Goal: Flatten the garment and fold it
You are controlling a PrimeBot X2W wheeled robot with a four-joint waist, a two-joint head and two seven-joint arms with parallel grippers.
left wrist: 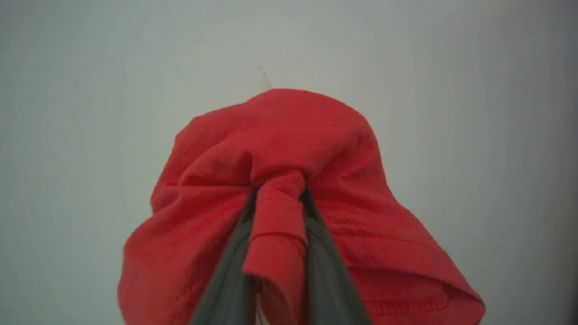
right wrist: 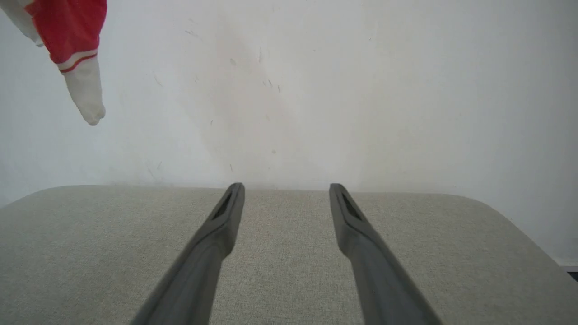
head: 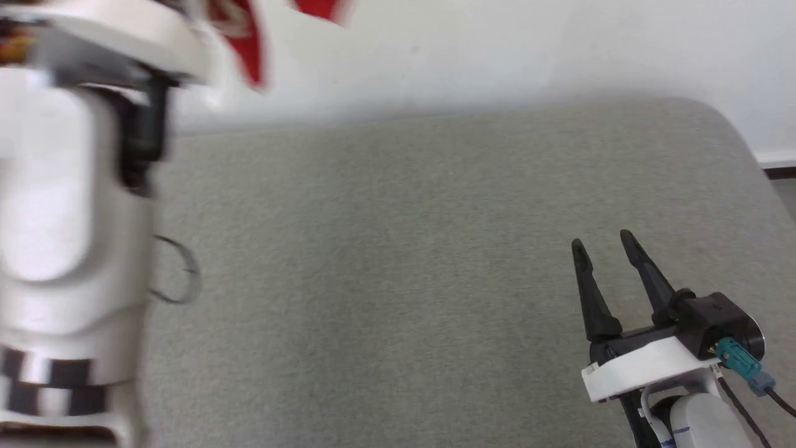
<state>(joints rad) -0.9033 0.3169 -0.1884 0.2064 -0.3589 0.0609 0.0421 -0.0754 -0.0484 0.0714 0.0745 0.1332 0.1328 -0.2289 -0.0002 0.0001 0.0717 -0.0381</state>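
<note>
The red garment (left wrist: 289,149) is bunched over my left gripper (left wrist: 279,189), which is shut on a fold of its red cloth in front of the white wall. In the head view, blurred red pieces of the garment (head: 249,43) hang at the top, beside my raised pale left arm (head: 68,218). A white sleeve with red stripes, part of the garment (right wrist: 74,45), dangles at the upper left of the right wrist view. My right gripper (head: 603,242) stands open well above the grey surface at the lower right, nothing between its fingers (right wrist: 226,212).
A grey fabric-covered surface (head: 398,280) with a rounded far right corner spreads below the arms. A white wall (head: 528,50) stands right behind it. A dark strip of floor edge (head: 777,168) shows past the right corner.
</note>
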